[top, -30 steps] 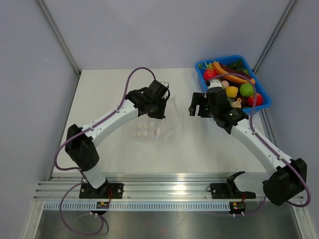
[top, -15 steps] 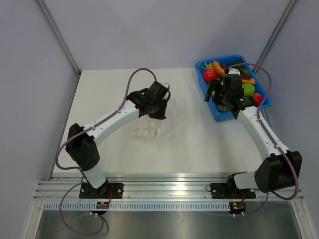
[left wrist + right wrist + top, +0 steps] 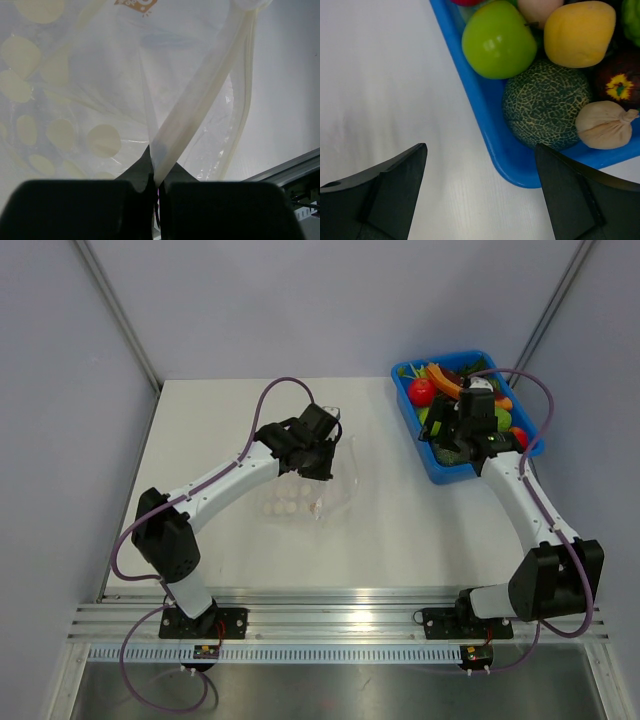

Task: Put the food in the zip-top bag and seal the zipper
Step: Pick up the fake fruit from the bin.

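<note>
From above we see the left claw [image 3: 322, 462] down on the upper edge of the clear bag [image 3: 300, 502], which lies on the white tabletop [image 3: 220, 420] left of centre. The right claw [image 3: 447, 447] hangs over the near end of the blue tray [image 3: 410, 420], where the food [image 3: 421, 390] is heaped. In the left wrist view that claw [image 3: 156, 175] is pressed together on the bag's milky zipper [image 3: 200, 90]. In the right wrist view the right claw [image 3: 480, 150] is spread wide and holds nothing, its fingers either side of the tray's corner, near a green apple [image 3: 499, 40] and a netted melon [image 3: 545, 102].
</note>
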Action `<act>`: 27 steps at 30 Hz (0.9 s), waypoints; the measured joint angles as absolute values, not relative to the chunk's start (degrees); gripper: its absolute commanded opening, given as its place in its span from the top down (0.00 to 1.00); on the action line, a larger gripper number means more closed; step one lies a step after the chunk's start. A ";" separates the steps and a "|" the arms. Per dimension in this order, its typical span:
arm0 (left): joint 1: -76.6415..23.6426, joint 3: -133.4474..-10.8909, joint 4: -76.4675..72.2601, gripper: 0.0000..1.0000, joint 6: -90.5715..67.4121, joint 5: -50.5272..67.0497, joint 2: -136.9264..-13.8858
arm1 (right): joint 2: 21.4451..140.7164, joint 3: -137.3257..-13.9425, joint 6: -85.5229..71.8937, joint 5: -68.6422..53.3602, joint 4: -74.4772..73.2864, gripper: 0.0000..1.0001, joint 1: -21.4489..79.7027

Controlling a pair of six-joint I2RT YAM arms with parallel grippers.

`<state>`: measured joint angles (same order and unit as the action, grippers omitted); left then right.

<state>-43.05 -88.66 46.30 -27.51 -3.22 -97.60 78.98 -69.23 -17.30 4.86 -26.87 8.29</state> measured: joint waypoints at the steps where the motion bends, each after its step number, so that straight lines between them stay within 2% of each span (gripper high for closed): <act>1: -43.05 -88.66 46.35 1.00 -27.53 -3.20 -97.60 | 78.98 -69.12 -17.30 4.73 -26.85 0.04 7.35; 10: -43.05 -88.68 46.63 1.00 -28.21 -3.20 -97.62 | 78.52 -68.42 -17.61 2.00 -25.06 0.04 1.78; 27: -43.05 -91.46 47.13 1.00 -29.04 -3.27 -98.06 | 82.13 -69.23 -20.21 0.75 -21.93 0.00 1.39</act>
<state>-43.05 -91.46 47.13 -29.04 -3.27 -98.06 82.13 -69.23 -20.21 0.75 -21.93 1.39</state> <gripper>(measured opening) 0.003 0.983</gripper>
